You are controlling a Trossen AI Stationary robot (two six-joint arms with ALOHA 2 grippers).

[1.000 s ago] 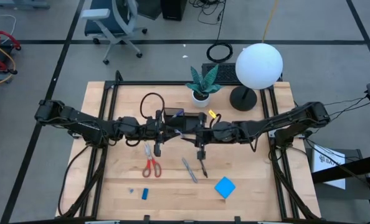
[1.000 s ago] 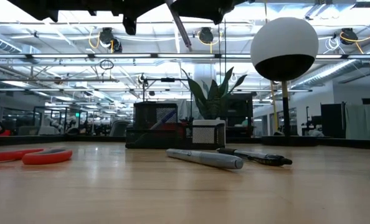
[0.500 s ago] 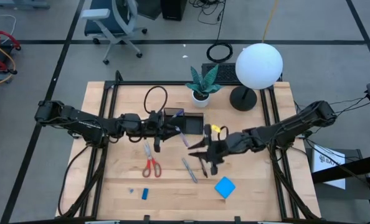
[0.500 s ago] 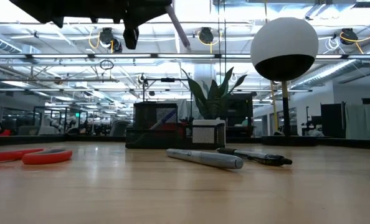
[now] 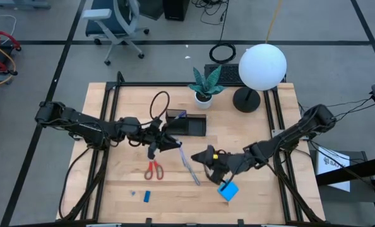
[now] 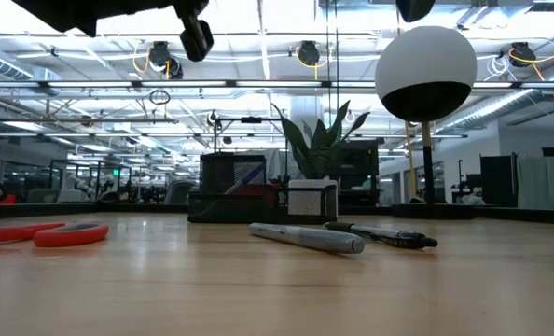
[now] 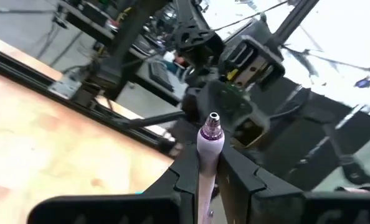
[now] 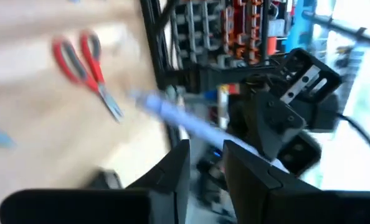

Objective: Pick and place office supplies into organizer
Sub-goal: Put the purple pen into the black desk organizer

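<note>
I am pinching a pen (image 7: 208, 149) in my left hand (image 5: 165, 144), holding it above the table (image 5: 257, 126) just in front of the organizer (image 5: 186, 124); my right hand (image 5: 208, 156), fingers slightly parted and holding nothing, is hovering near the blue pad (image 5: 228, 190); scissors (image 5: 153, 165) are lying flat.

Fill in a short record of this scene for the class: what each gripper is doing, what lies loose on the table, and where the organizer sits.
left gripper: shut on a pen, held above the table
right gripper: empty, near the blue pad
loose on table: red-handled scissors, grey pen, black pen, small blue piece
organizer: at the back, beside the plant pot
</note>
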